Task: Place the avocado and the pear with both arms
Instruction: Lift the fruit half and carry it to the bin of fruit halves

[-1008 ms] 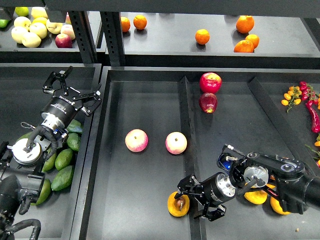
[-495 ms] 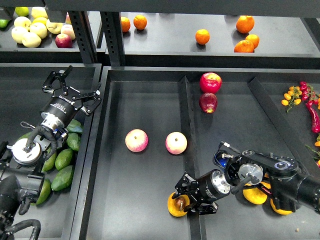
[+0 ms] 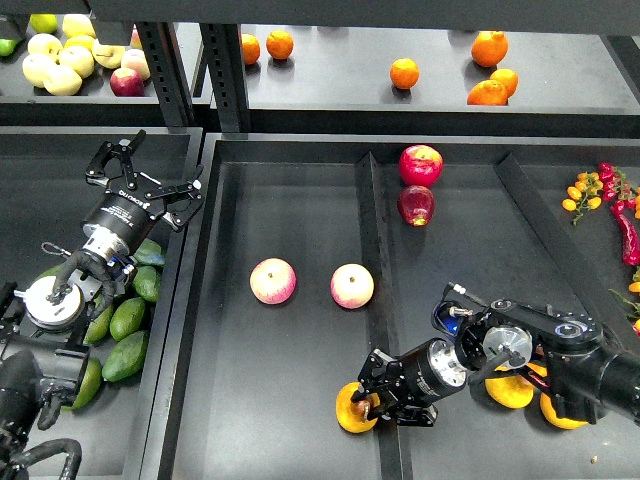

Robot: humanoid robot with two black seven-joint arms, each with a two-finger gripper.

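Note:
The pear (image 3: 350, 410), orange-yellow with a dark stem spot, lies at the front of the middle tray (image 3: 290, 200), next to its divider. My right gripper (image 3: 378, 395) reaches in from the right, and its fingers are closed on the pear's right side. Several dark green avocados (image 3: 127, 318) lie in the left bin (image 3: 30, 190), beside and under my left arm. My left gripper (image 3: 148, 176) hangs above and behind them, open and empty, touching no fruit.
Two pink-yellow apples (image 3: 273, 281) (image 3: 352, 286) lie mid-tray. Two red apples (image 3: 421, 164) (image 3: 416, 205) sit in the right compartment. More orange-yellow fruit (image 3: 510, 392) lies under my right arm. Oranges (image 3: 404, 73) and pale apples (image 3: 58, 60) fill the back shelf. Peppers (image 3: 625, 225) are at the far right.
My right gripper has moved left from beside the pear onto it, and its fingers have closed in around it. The pear has not shifted. My left arm has not moved.

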